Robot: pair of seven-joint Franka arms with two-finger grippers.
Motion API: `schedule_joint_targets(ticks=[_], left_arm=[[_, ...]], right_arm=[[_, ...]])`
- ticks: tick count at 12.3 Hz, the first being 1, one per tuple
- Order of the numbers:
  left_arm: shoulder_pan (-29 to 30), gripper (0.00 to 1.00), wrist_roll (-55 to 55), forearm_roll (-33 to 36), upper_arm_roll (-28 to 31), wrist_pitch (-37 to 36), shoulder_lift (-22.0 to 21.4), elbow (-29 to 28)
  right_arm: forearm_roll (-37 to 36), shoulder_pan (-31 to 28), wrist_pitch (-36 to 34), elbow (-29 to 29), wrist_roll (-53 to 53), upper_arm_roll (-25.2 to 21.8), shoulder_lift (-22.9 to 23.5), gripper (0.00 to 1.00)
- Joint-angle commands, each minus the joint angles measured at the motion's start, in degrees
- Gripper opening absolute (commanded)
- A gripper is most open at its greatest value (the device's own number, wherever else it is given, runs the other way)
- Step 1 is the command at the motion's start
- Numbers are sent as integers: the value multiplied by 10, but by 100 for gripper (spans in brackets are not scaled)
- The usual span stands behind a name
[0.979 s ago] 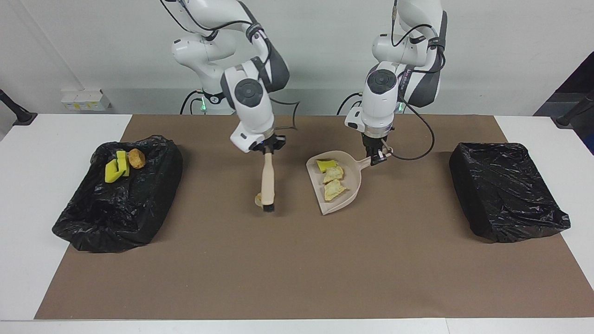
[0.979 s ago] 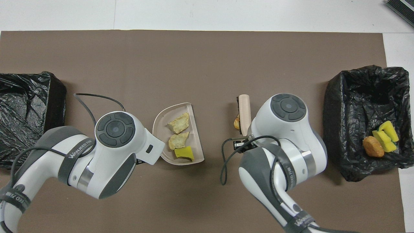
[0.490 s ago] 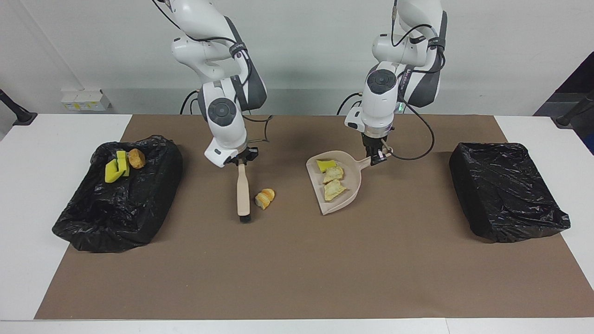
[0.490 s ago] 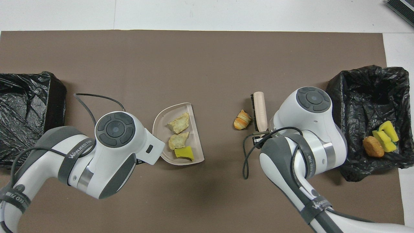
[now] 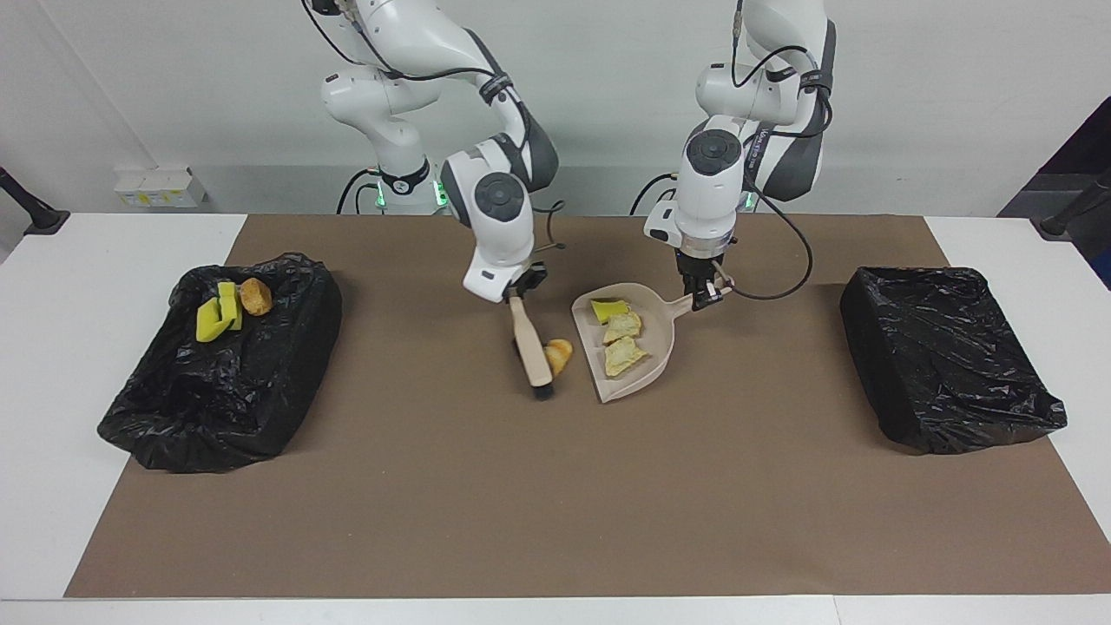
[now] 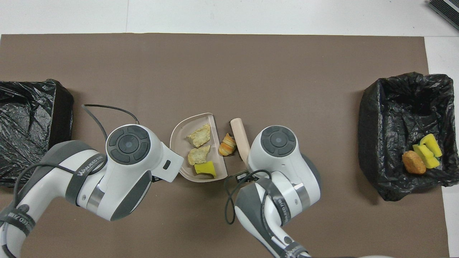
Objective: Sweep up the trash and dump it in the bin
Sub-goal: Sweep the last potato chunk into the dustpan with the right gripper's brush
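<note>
right gripper (image 5: pixel 525 287), clamped on the top of the brush (image 5: pixel 531 350) handle, stands over the middle of the brown mat (image 5: pixel 555 486). the beige brush slants down from it, black bristles on the mat. an orange-streaked bread chunk (image 5: pixel 558 355) touches the brush on the side toward the left arm's end and sits just at the open lip of the dustpan (image 5: pixel 657 337); in the overhead view, the chunk (image 6: pixel 227 144) lies at about 9 o'clock from the brush (image 6: pixel 240 139) and at 3 o'clock from the dustpan (image 6: pixel 178 132).

left gripper (image 5: pixel 705 289), closed on the dustpan handle, keeps the pan flat on the mat with its open lip facing the brush. inside the pan: a yellow-green sponge piece (image 5: pixel 609 308) nearest the robots, and two tan bread pieces (image 5: pixel 623 326) (image 5: pixel 625 356) in a row farther out.

toward the right arm's end of the counter (image 5: pixel 52 365), at about 9 o'clock from the brush in the facing view, a black-lined bin (image 5: pixel 221 391) holds yellow sponge pieces (image 5: pixel 219 315) and a brown bread chunk (image 5: pixel 255 296), together in its corner nearest the robots. toward the left arm's end, at about 3 o'clock from the dustpan, stands a second black-lined bin (image 5: pixel 946 365), which looks empty.
</note>
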Motion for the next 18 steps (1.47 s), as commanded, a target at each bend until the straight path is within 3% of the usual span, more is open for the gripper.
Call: schedule_joint_targets(ticks=[1, 4, 12, 16, 18], left_arm=[[-4, 0, -40, -7, 0, 28, -6, -16], [-3, 0, -47, -34, 1, 28, -6, -16], [3, 0, -77, -51, 1, 29, -4, -11], [29, 0, -118, -71, 3, 32, -1, -3], [54, 0, -123, -80, 3, 31, -6, 6]], right_arm=[[76, 24, 17, 15, 0, 1, 9, 0], [110, 35, 13, 23, -6, 1, 4, 0], [56, -16, -115, 26, 7, -7, -76, 0], [15, -5, -123, 0, 106, 1, -105, 0], [15, 31, -106, -37, 166, 1, -133, 0]])
